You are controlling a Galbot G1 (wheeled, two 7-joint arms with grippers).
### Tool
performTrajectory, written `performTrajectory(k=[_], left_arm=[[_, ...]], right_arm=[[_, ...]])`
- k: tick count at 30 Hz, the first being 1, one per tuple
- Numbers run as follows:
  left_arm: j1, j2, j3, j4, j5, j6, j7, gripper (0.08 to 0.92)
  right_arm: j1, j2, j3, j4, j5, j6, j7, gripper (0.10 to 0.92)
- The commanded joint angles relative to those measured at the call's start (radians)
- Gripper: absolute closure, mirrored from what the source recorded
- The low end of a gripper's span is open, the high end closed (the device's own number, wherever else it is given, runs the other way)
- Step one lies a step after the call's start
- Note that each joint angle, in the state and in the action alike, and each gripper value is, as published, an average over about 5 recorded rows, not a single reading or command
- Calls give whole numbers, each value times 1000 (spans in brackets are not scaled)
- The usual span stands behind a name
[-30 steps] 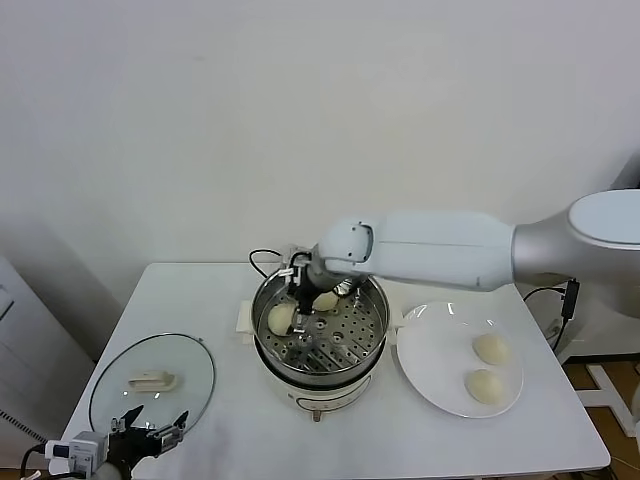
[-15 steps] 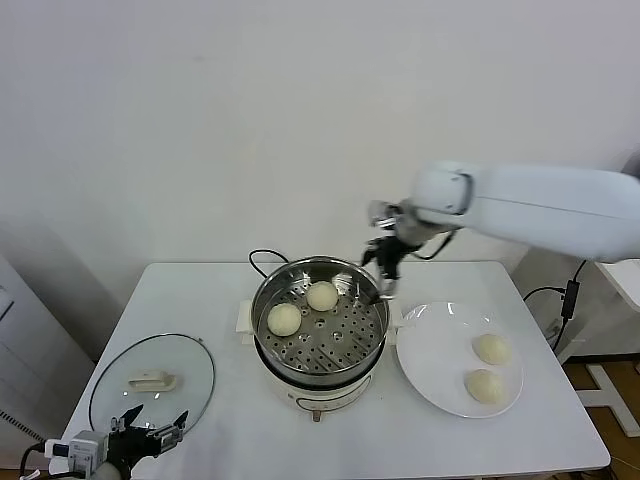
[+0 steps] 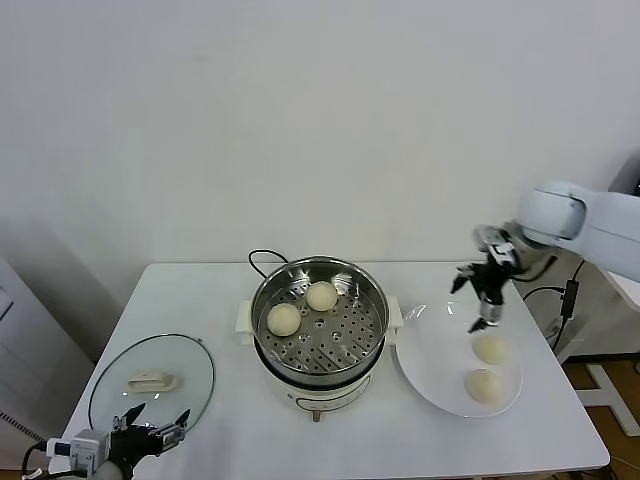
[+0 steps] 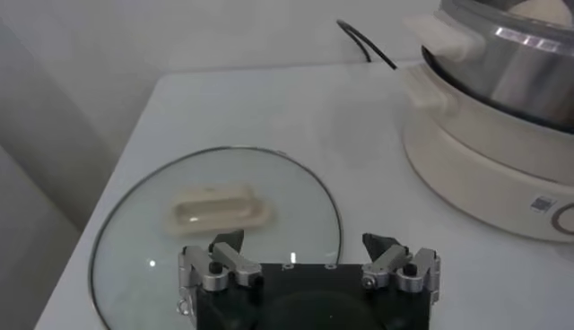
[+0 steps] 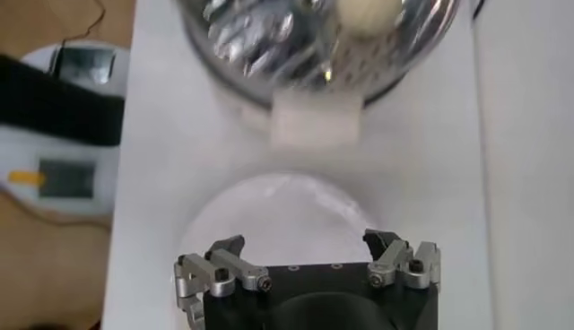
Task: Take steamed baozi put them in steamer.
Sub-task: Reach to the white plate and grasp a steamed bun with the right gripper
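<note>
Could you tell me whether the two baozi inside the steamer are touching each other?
Apart: the head view shows perforated tray between the front baozi and the rear baozi.

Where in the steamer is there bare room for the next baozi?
Inside the steamer, the near and right parts of the perforated tray are bare. The far-left part is crowded: two baozi sit there. The open right hand hovers above the plate.

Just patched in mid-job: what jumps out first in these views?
The shiny steamer at the table's centre draws the eye, with two baozi on its perforated tray. To its right, two more baozi sit on the white plate, with the open, empty right gripper in the air above them. The left gripper is open at the table's near left edge by the glass lid.
</note>
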Motion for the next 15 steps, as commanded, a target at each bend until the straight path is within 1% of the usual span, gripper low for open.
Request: performTrajectory(k=[1, 5, 15], left_arm=[[-8, -2, 2, 0, 1, 5, -2, 177], [-14, -1, 2, 4, 1, 8, -3, 177], [-13, -3, 3, 5, -1, 9, -3, 177]], right_arm=[[-196, -108, 100, -40, -202, 108, -37, 203], [-290, -98, 186, -67, -230, 138, -21, 203], [-451, -67, 303, -115, -274, 152, -7, 203]])
